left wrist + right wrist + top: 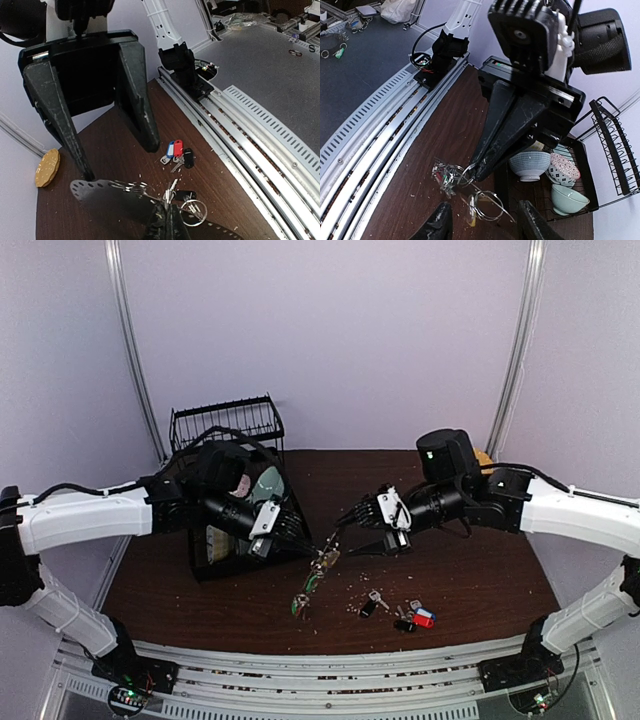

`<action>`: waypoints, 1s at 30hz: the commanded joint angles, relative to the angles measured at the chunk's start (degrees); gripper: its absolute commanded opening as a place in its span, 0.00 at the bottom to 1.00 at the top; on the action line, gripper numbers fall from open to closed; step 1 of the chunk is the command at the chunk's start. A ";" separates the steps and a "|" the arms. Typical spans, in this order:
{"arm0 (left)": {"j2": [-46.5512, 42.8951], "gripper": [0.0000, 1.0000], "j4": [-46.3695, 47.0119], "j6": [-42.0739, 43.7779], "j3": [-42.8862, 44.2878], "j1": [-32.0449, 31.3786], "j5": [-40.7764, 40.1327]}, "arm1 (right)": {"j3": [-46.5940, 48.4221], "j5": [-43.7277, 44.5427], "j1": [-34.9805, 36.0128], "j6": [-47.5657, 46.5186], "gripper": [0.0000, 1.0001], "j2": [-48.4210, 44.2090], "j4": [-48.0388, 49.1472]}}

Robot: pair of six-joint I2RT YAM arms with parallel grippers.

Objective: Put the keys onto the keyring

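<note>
Your left gripper (305, 543) is pinched fully closed on the thin wire of the keyring (325, 562) and holds it up over the middle of the table (480, 580). At least a green-tagged key (302, 602) hangs from the keyring toward the near edge. Your right gripper (347, 538) sits just beside the ring with its fingers apart and nothing between them, so it carries no key. You look to be between keys, with part of the bunch threaded and the rest loose on the wood. A black-tagged key (370, 603) lies nearest, and the red and blue tagged keys (418, 616) lie in a cluster a little further right. The next move is for the right arm. Drop to the black-tagged key and pinch it by the plastic tag so the hole in the metal head stays free, then bring it back to the ring's open end. Keep the left arm steady, because the hanging keys will swing. Take the cluster last, as its keys lie touching and may come up together.
</note>
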 commanded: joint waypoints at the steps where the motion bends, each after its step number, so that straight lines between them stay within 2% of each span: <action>1: 3.20 0.00 -1.81 -1.42 5.94 -0.12 10.07 | -1.30 4.56 1.70 -11.97 0.41 -3.98 -1.40; 2: 3.38 0.00 -0.08 -4.07 5.83 -0.42 8.46 | -3.07 5.14 2.29 -8.60 0.37 -5.38 2.25; 4: 2.77 0.00 3.26 -8.37 5.11 -1.56 3.26 | -4.51 3.59 2.27 3.05 0.35 -7.38 8.58; 7: 0.79 0.00 2.73 -7.52 3.37 -1.97 6.38 | -4.36 4.39 2.34 -3.55 0.39 -10.80 -1.78; 10: 3.56 0.00 -4.11 -5.34 6.95 -2.03 8.51 | -5.39 7.80 2.31 -3.89 0.42 -12.86 -0.09; 11: 4.56 0.00 -6.10 -4.35 8.09 -2.65 6.99 | -3.43 8.12 2.27 -2.95 0.47 -11.70 -2.18; 14: 4.73 0.00 -9.11 0.24 9.12 -5.77 0.26 | 7.20 7.37 2.28 -5.05 0.60 -4.48 -18.79; 16: 4.15 0.00 -8.81 0.83 8.61 -5.92 -0.29 | 10.16 8.58 2.24 -3.29 0.65 -2.05 -23.06; 22: 3.67 0.00 -9.68 2.32 8.54 -6.16 0.59 | 3.87 9.62 2.07 -5.64 0.69 -3.26 -19.83; 26: 3.58 0.00 -10.61 3.18 9.05 -6.74 0.99 | 6.65 5.65 1.04 -10.91 0.69 0.33 -19.52; 30: 3.11 0.00 -8.92 0.91 8.85 -7.07 -1.48 | 10.11 3.63 0.69 -11.06 0.67 3.50 -20.97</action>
